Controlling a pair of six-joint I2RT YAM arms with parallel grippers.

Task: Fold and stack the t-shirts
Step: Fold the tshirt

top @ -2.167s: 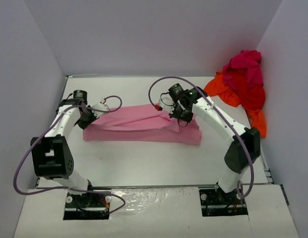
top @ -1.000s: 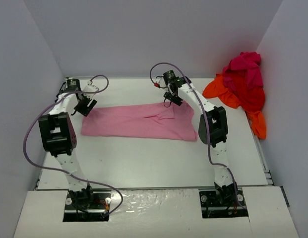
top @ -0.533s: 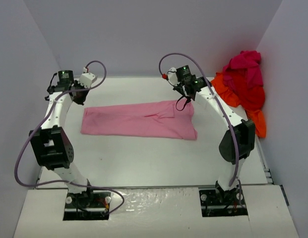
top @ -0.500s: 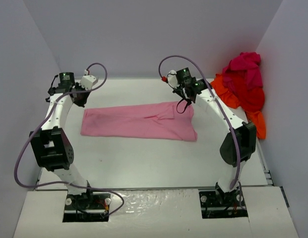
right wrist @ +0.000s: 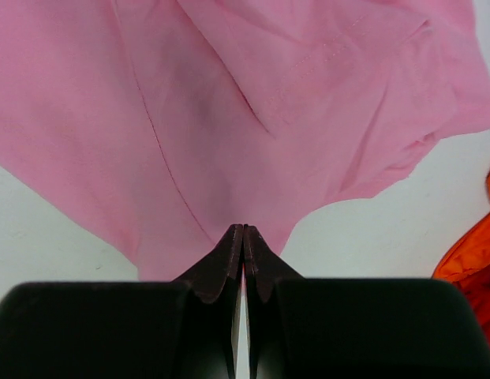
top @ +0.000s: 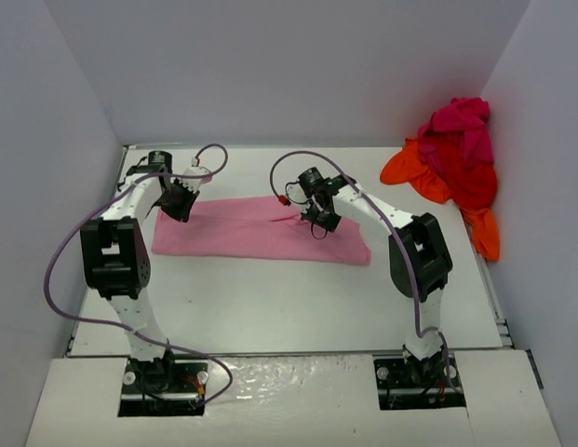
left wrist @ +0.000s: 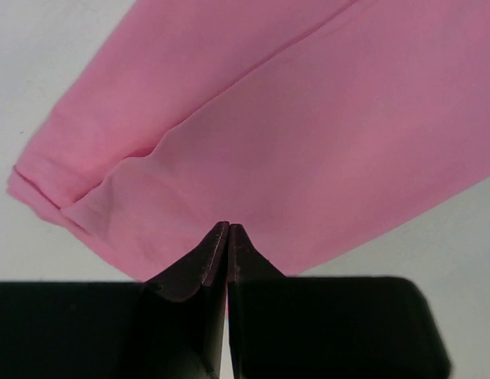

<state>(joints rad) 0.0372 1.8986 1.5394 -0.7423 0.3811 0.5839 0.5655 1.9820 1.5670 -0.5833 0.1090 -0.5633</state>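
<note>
As your two arms reached over the flat white table [top: 270, 303], the light pink cloth t-shirt [top: 256, 233] lay folded into a long band at mid-table. Its long axis ran left to right, and the right end was broader and sat slightly nearer the arm bases. Your left gripper [top: 180, 202] stood over the band's left end. Your right gripper [top: 321, 222] stood over the band, right of centre.

In both wrist views the black fingers [left wrist: 189, 276] were pressed tip to tip, with pink cloth directly below. You could not tell whether any fabric was caught between them.

A wide stretch of bare table separated the band's near edge from the bases. A narrower strip ran between its far edge and the pale grey back wall [top: 298, 74]. The left end lay close to the table's left edge. The heap of orange, red and magenta cloth t-shirts [top: 453, 158] sat in the far right corner, well apart from the pink shirt.
</note>
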